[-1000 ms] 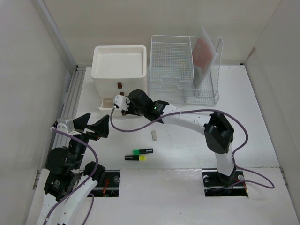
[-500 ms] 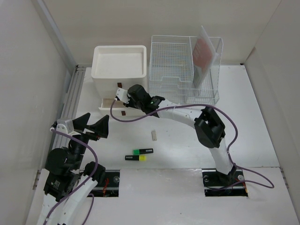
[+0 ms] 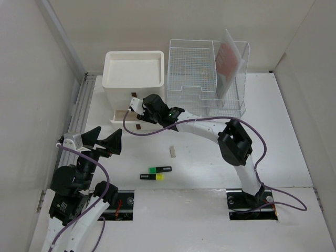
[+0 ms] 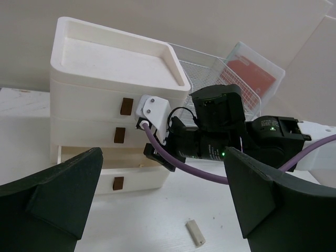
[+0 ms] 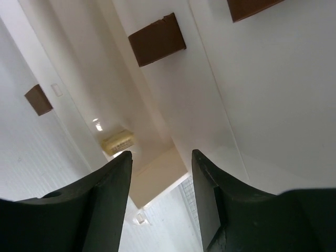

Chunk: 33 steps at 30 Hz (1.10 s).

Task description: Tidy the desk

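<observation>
The white tabletop [image 3: 294,136] fills the middle of the top view, walled in beige. At upper left stands a three-drawer box [image 3: 134,79] with its bottom drawer [image 4: 105,163] pulled out. The right fingers [image 5: 100,194] reach over that drawer, parted with nothing between them; a small pale block [image 5: 118,141] lies inside. The left fingers [image 3: 113,142] hover at lower left, spread wide and empty. Two highlighters [image 3: 156,173] lie at lower centre.
</observation>
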Each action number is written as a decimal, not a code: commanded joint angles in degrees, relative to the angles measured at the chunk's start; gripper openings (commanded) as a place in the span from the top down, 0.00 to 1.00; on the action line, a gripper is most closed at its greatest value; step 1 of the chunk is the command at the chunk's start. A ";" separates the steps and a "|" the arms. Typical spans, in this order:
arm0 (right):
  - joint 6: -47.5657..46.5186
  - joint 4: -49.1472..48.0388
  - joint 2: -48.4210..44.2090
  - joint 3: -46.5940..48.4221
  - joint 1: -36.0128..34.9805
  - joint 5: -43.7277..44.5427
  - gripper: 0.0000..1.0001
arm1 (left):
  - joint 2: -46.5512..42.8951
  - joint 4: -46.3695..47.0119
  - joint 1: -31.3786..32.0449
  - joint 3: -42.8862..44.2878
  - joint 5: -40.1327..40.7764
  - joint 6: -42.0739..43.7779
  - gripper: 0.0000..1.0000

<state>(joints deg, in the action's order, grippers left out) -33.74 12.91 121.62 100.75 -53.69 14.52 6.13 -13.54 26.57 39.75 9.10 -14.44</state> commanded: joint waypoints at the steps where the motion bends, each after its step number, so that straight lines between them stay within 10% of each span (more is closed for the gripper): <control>1: 2.10 -0.61 -4.37 0.68 -0.01 -2.56 0.45 | -0.59 2.03 0.24 -0.28 0.30 -0.15 0.00; 7: -0.43 4.21 -16.29 -7.40 -0.01 -19.33 0.51 | -0.59 2.03 0.24 -0.28 0.30 -0.15 0.00; 15: -35.65 28.55 -27.14 -20.85 2.53 -49.73 0.51 | -0.59 2.03 0.24 -0.81 -0.23 -0.15 0.00; 33: -47.21 32.01 -16.42 -24.90 3.77 -48.10 0.51 | -0.59 2.03 0.24 -0.81 -0.23 -0.15 0.00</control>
<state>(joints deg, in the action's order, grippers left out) -79.11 45.80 104.01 75.94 -49.84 -32.56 6.13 -13.56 26.57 38.98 9.08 -14.46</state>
